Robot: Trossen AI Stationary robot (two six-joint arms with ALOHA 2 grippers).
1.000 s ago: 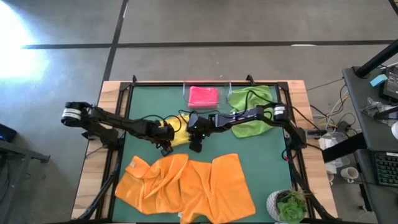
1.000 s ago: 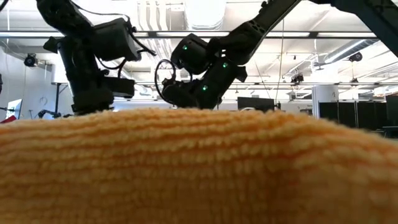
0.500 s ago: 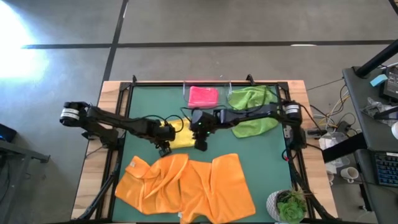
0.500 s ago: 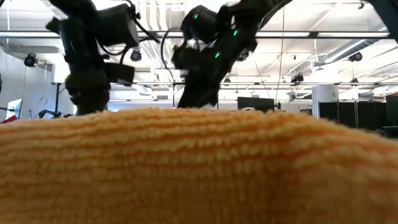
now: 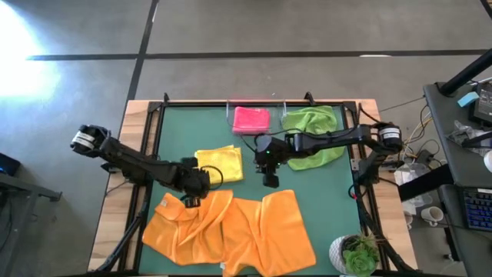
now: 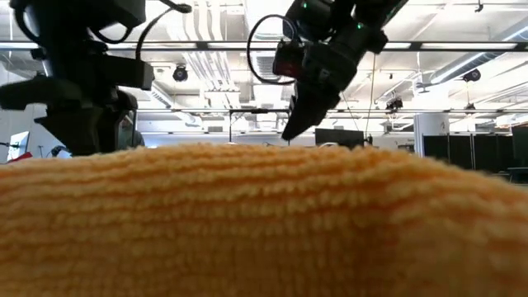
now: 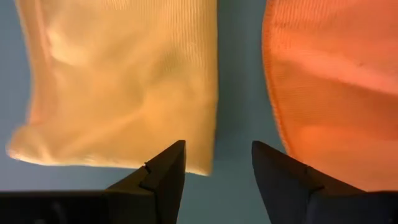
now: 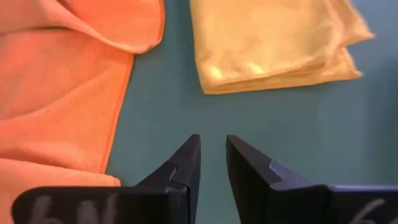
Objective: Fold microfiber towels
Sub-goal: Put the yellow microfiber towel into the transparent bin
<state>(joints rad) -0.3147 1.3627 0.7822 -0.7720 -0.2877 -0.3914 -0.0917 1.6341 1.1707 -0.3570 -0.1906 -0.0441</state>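
The left gripper is hanging with its jaws standing apart and empty, the bare green mat showing between them; one finger is lying just off the corner of the yellow towel, the other beside the edge of an orange towel. From above, this gripper is sitting at the upper left edge of the orange towels. The right gripper is holding its jaws a narrow gap apart, gripping nothing, over bare mat between orange cloth and the yellow towel. From above it is hovering just right of the yellow towel, near the counter's middle.

The yellow towel is lying folded into a compact square with stacked layers showing at its edge. The two orange towels are sprawling rumpled and overlapping across the near part of the counter, filling the low view. The pink towel is lying folded in the clear plastic tray at the far edge, with the green towel loosely bunched beside it.

A second ago both grippers were crowding over the yellow towel, hiding most of it; now they are drawing apart, the left toward the orange cloth, the right off to the side, leaving the yellow square mostly uncovered.
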